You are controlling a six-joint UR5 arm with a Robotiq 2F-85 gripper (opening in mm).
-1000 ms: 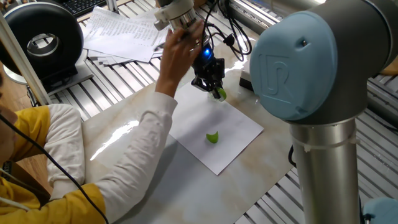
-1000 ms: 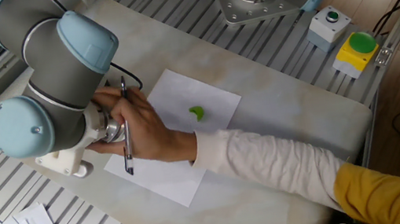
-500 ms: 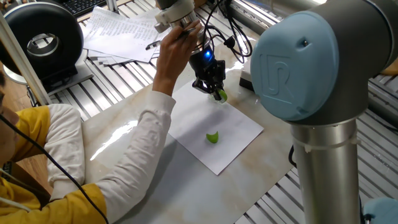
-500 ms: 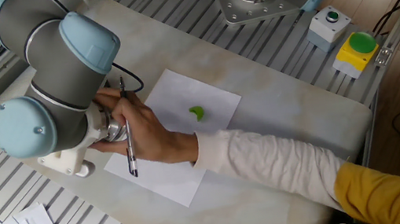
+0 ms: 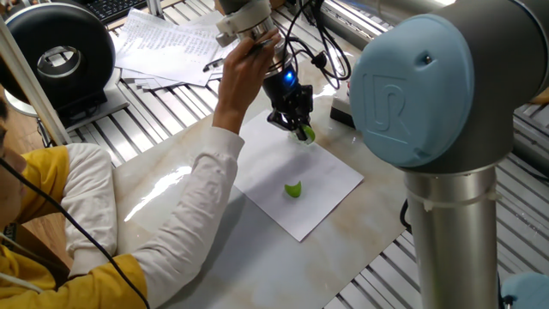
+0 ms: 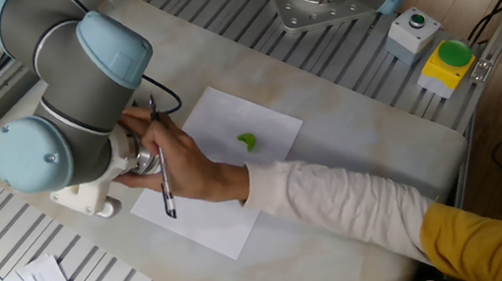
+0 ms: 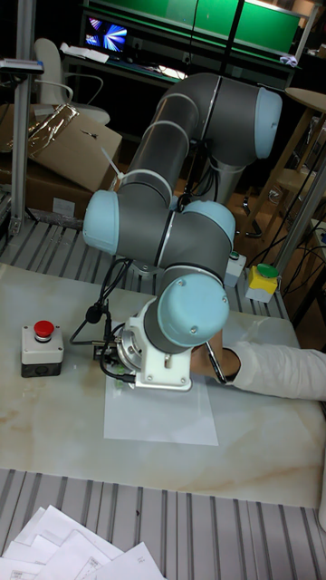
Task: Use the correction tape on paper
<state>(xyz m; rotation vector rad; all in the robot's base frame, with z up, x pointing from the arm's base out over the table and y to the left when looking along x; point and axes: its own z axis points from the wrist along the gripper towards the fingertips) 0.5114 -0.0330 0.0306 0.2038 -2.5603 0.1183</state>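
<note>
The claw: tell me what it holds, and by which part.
The claw grips a small green item, presumably the correction tape, at its fingertips above the paper; which part is gripped cannot be told.

A pale marble-patterned counter point(image 6: 360, 134) sits over a ribbed metal frame. A blank white paper point(image 5: 300, 184) lies flat on it, roughly in line with the counter's edges. A red-button box point(image 7: 42, 349) stands on the counter near one end. Fanned printed sheets point(image 5: 171, 47) lie on the ribbed frame beyond the counter's edge.
</note>
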